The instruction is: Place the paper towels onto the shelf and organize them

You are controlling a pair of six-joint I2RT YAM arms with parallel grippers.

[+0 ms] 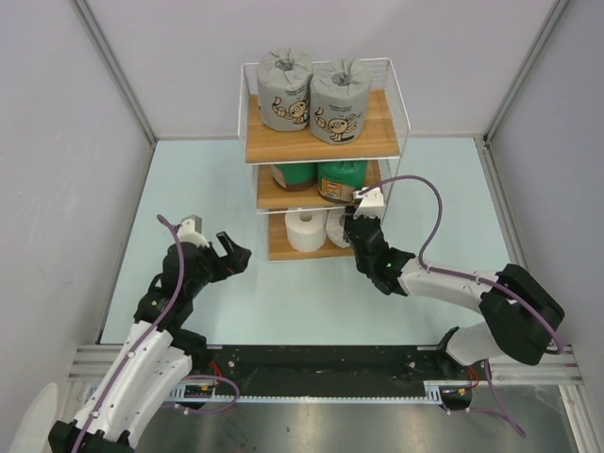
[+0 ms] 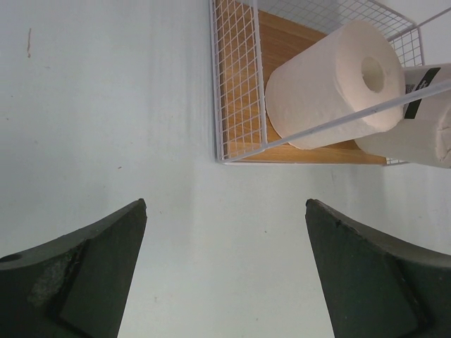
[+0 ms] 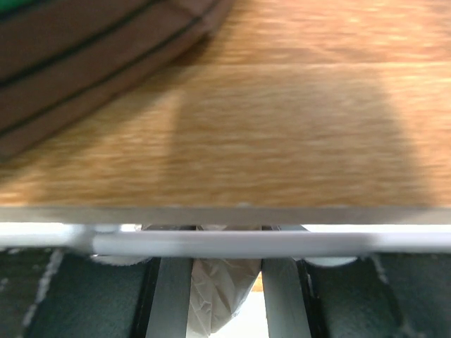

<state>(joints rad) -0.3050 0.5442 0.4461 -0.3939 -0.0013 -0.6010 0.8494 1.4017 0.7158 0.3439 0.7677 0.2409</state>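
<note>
The shelf (image 1: pixel 382 132) stands at the back middle. Two grey cartoon-print paper towels (image 1: pixel 284 90) (image 1: pixel 339 101) stand on its top board and two dark green ones (image 1: pixel 293 175) (image 1: pixel 341 177) on the middle board. One white roll (image 1: pixel 305 229) lies on the bottom board, also in the left wrist view (image 2: pixel 331 84). The second white roll (image 1: pixel 336 226) lies beside it. My right gripper (image 1: pixel 357 229) is at that roll, under the middle board (image 3: pixel 268 127), with crumpled wrapper (image 3: pixel 215 289) pinched between its fingers (image 3: pixel 168 303). My left gripper (image 1: pixel 231 253) is open and empty, left of the shelf's front.
Grey walls enclose the pale green table on the left, back and right. The shelf's white wire side (image 2: pixel 239 84) faces my left gripper (image 2: pixel 225 204). A white front wire (image 3: pixel 232 243) runs across just above my right gripper (image 3: pixel 224 296).
</note>
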